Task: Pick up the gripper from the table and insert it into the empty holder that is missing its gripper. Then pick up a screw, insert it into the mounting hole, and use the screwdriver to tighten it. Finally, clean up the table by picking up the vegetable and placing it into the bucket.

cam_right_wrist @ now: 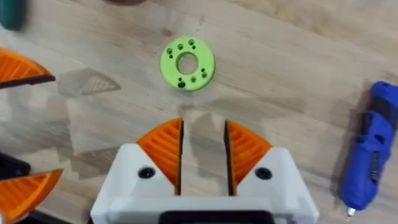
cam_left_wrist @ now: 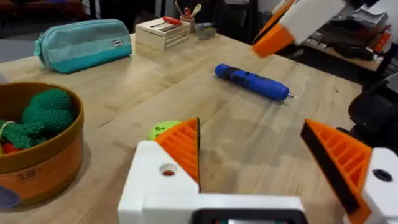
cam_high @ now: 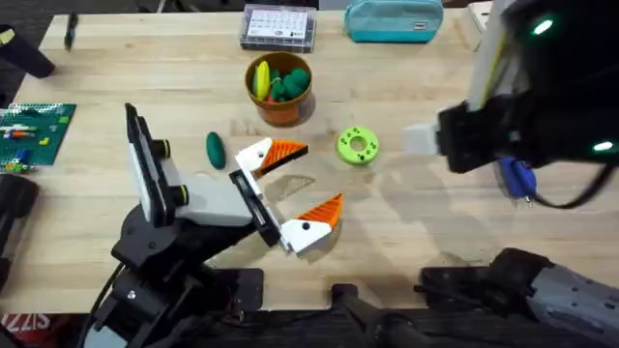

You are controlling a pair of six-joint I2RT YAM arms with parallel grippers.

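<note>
The bucket (cam_high: 279, 92) stands on the tabletop (cam_high: 406, 222) upper centre of the overhead frame, toy pieces (cam_high: 280, 81) in it. Behind it lies a box (cam_high: 279, 27), with a pouch (cam_high: 394, 19) to the box's right. The vegetable (cam_high: 215, 149) lies below and left of the bucket. The ring (cam_high: 358, 145) lies right of the bucket, near centre. The screwdriver (cam_high: 517, 179) lies at the right, well apart from the ring. A board (cam_high: 34, 133) sits at the left edge.

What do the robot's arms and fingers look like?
The left gripper and right gripper have white bodies with orange ribbed wedge-shaped fingers, each with a small round hole. The arms are black. The right arm shows green lights.
</note>
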